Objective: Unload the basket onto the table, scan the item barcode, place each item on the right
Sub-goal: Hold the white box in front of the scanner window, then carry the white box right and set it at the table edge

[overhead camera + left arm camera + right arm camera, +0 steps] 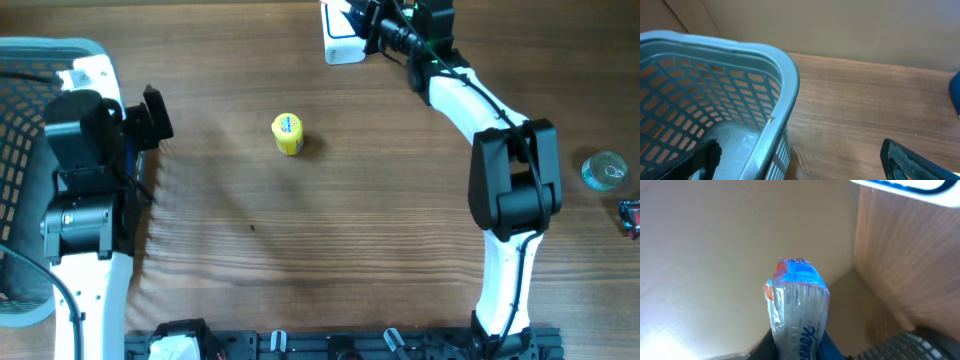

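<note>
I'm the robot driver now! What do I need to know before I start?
Left gripper: open, holding nothing, beside the basket.
Right gripper: shut on a clear packet with a blue and red label, held up next to the white box at the far edge, likely the scanner.
Yellow item: alone on the table, nothing touching it.
Done: packet picked up and brought to the white box.
Left: the pictures don't show whether the scan worked, so check that; then put the packet away and probably scan the yellow item.
</note>
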Motion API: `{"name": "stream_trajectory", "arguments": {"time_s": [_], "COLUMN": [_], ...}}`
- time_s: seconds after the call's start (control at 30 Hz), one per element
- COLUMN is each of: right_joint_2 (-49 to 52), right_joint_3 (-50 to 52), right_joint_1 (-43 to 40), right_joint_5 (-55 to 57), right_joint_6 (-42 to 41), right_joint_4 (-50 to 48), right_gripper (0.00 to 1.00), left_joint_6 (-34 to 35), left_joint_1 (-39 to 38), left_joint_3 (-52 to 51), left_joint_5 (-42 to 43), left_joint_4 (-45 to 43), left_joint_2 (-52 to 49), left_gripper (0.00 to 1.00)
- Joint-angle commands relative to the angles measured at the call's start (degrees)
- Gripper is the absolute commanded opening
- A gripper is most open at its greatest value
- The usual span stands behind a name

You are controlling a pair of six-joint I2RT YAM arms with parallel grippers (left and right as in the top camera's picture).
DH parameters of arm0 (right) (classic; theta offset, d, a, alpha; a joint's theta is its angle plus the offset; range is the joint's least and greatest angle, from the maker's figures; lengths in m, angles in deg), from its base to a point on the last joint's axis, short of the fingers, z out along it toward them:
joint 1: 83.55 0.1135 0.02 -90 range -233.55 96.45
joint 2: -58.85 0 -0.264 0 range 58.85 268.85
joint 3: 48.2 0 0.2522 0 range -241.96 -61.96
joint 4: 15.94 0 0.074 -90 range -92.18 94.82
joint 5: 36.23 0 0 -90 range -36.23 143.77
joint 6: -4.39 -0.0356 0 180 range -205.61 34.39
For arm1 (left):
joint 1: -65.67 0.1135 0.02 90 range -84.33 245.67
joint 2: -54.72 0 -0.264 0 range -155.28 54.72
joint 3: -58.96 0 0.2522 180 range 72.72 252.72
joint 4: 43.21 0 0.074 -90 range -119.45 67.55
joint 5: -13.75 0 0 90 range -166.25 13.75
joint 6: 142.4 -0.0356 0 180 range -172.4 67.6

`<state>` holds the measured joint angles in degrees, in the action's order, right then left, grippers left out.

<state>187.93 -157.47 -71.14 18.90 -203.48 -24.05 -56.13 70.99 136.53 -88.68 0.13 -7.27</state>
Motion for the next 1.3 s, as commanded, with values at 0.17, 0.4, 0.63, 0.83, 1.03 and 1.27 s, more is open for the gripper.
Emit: {"name": "stream_trajectory", "arguments": {"time_s": [0.17,0.4,0.63,0.83,1.03,1.27], "right_joint_2": [1.18,8.46,11.82,12.07,12.15,12.15], "right_joint_3": [-1.05,-8.31,-9.29,-9.29,-9.27,-9.27], "right_joint_1": [0.26,6.54,3.85,2.19,2.16,1.29], "right_joint_5": [10.47,12.37,10.29,5.51,5.20,5.18], "right_joint_6": [-0.85,-0.85,-0.83,-0.85,-0.85,-0.85], "right_joint_4": [5.42,4.66,3.43,3.61,7.45,1.86], "right_gripper": [0.05,0.05,0.05,0.05,0.05,0.05], "left_joint_6": [4.46,4.46,4.44,4.44,4.44,4.42], "left_joint_1": [0.26,0.28,0.28,0.28,0.28,0.28], "left_joint_3": [-0.07,-0.07,-0.07,-0.07,-0.07,-0.07], "left_joint_5": [-0.96,-1.20,-2.47,-2.47,-3.34,-3.76], "left_joint_4": [-0.17,-0.04,0.74,1.16,1.57,1.57], "left_joint_2": [-8.00,-9.01,-9.01,-9.01,-9.01,-9.01], "left_gripper": [1.00,1.00,1.00,1.00,1.00,1.00]}}
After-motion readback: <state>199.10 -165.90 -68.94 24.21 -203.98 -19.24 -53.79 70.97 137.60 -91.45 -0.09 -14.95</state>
